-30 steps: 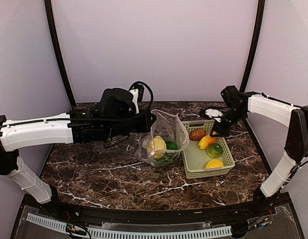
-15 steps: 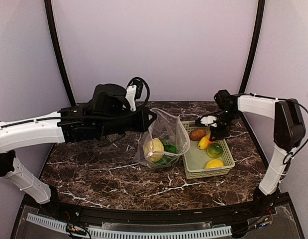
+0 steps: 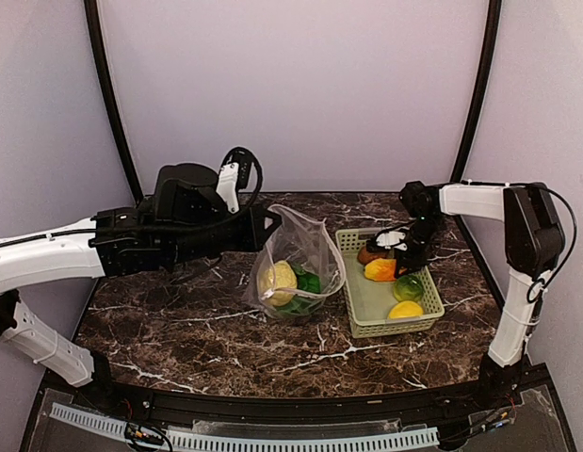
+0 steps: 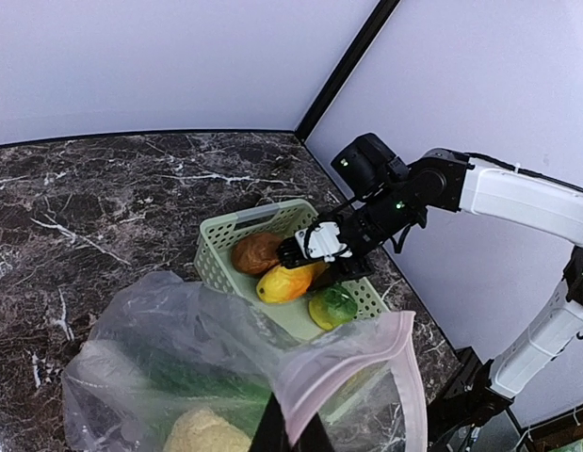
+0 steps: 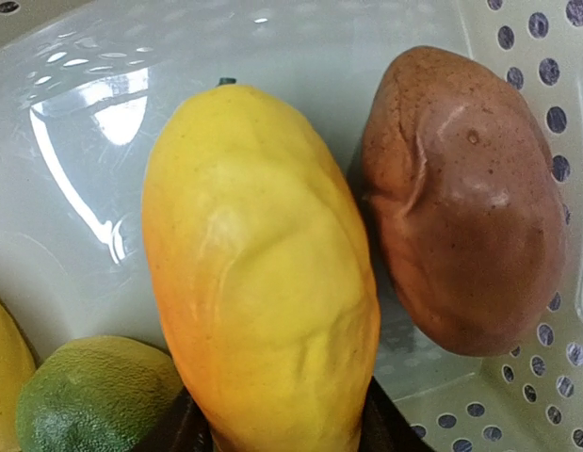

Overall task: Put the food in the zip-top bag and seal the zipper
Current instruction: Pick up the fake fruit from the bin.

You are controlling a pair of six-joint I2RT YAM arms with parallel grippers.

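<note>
The clear zip-top bag point(image 3: 296, 247) stands open at table centre, holding a tan bumpy lump point(image 3: 277, 280) and green vegetables point(image 3: 306, 282). My left gripper point(image 3: 263, 227) is shut on the bag's mouth edge and holds it up. In the left wrist view, its fingers point(image 4: 291, 428) pinch the pinkish zipper strip point(image 4: 366, 353). My right gripper point(image 3: 396, 250) is down in the light green basket point(image 3: 390, 327), with its jaws closed around the orange-yellow fruit point(image 5: 263, 273), which also shows in the top view point(image 3: 379, 270). The right gripper's fingers point(image 5: 178, 426) show on both sides of the fruit.
A brown fruit point(image 3: 369, 253) lies beside the orange one in the basket, with a lime point(image 3: 409, 287) and a lemon point(image 3: 405, 310) nearer the front. The brown fruit point(image 5: 465, 202) touches the held fruit. Dark marble table point(image 3: 178, 320); the basket stands just right of the bag.
The right gripper came straight down into the basket and closed around the orange fruit, which turned more level. The left arm shifted left, pulling the bag's mouth with it.
</note>
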